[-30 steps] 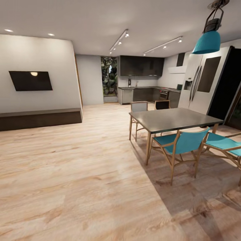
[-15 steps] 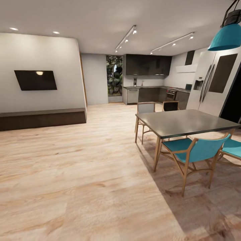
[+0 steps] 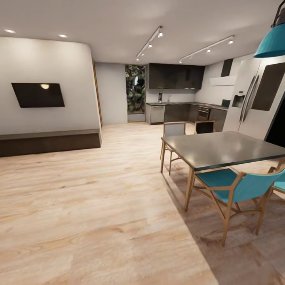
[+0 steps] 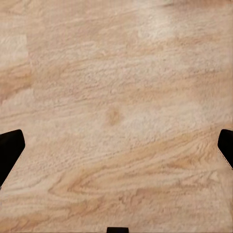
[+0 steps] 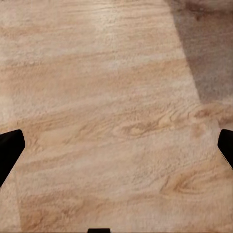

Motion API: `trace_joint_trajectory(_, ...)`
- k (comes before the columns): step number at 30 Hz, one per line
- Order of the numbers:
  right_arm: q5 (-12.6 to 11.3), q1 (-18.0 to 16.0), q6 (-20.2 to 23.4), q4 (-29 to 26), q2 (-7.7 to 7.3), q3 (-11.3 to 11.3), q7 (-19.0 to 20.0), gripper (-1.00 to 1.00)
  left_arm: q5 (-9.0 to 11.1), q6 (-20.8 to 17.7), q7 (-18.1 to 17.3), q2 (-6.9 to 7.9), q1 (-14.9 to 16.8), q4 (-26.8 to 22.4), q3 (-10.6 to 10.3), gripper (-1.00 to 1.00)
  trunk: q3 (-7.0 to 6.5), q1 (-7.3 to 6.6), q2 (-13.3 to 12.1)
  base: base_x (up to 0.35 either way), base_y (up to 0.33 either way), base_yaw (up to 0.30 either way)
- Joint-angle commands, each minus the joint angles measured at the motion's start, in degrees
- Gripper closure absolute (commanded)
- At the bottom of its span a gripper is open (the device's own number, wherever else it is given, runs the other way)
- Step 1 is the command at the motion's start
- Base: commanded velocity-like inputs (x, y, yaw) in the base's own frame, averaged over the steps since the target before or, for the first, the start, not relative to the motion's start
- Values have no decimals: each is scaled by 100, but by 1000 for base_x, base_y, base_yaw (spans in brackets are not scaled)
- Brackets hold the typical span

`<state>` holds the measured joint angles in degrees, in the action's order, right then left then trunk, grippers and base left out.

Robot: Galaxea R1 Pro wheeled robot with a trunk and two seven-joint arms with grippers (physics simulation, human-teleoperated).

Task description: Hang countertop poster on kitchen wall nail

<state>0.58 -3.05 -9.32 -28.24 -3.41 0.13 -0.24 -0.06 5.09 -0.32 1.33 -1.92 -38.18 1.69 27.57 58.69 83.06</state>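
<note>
Facing wood floor (image 3: 99, 206), dining table (image 3: 225, 148), distant kitchen countertop (image 3: 178, 103)

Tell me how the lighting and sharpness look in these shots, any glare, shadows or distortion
Head view: wide-angle stretch tilts the fridge; ceiling spots give soft, even light; the dining table casts a dull shadow on the wood floor; the far kitchen countertop looks soft. Left wrist view: evenly lit, slightly grainy planks. Right wrist view: a grey shadow darkens one corner.
</note>
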Motion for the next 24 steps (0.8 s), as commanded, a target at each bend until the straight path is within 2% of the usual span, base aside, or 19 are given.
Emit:
trace_joint_trajectory(1, 5, -3, -17, 7, -1, 2, -2, -100, -1, 10, -3, -1, -1, -5, 6, -100, 5, 4, 2, 339, 13, 0)
trace_joint_trajectory(24, 4, -3, -24, 20, -11, -2, -2, -100, -1, 10, -3, -1, -1, -5, 7, -100, 5, 4, 2, 339, 65, 0)
